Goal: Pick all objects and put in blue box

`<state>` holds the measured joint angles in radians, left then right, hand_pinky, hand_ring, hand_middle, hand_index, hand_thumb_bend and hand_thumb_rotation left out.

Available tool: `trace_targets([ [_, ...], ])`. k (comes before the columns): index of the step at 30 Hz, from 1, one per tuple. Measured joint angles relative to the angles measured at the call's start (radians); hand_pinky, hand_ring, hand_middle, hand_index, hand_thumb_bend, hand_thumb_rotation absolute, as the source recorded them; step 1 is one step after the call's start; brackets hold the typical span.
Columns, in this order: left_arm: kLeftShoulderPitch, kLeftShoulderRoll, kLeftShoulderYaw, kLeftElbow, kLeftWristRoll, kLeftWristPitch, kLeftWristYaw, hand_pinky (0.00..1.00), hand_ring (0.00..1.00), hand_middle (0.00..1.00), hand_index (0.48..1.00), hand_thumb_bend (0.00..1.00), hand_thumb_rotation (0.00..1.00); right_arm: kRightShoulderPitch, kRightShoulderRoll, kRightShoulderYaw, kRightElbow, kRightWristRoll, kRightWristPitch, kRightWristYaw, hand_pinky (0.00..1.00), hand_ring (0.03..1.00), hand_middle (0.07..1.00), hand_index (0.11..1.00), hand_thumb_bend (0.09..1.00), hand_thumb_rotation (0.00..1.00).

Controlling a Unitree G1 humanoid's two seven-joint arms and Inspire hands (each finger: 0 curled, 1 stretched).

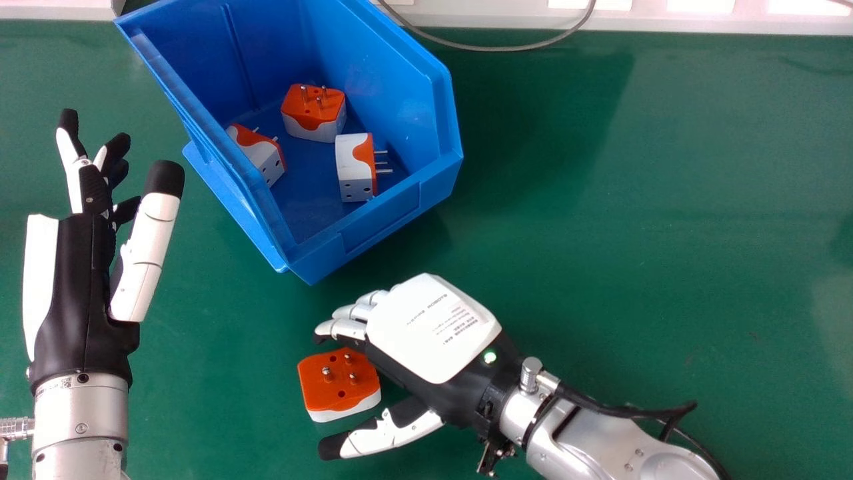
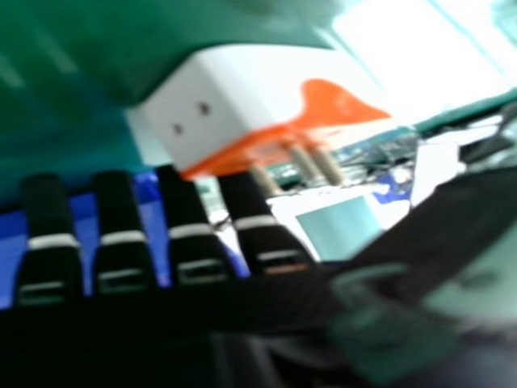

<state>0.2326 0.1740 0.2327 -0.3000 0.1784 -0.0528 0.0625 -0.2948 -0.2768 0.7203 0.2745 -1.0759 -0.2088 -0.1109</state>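
Note:
In the head view, an orange and white plug adapter lies pins up on the green table, between the fingers and thumb of my right hand. That hand is open around it, palm down, with the thumb on the near side. The right hand view has the adapter beyond the fingertips of the same hand. The blue box holds three similar adapters: one at the back, one at the left wall and one toward the right. My left hand is open at the left.
A grey cable curves over the table's far edge behind the box. Green tabletop extends to the right of the box. The box's near corner stands just beyond the right hand's fingers.

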Motion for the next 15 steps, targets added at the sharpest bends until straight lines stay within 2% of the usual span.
trace_targets([
  [15, 0.000, 0.000, 0.000, -0.007, 0.000, 0.010, 0.000, 0.85, 0.94, 0.95, 0.952, 0.77, 1.00, -0.075, 0.001, 0.041, 0.112, -0.057, 0.000, -0.077, 0.68, 0.785, 0.796, 0.762, 0.482, 0.87],
])
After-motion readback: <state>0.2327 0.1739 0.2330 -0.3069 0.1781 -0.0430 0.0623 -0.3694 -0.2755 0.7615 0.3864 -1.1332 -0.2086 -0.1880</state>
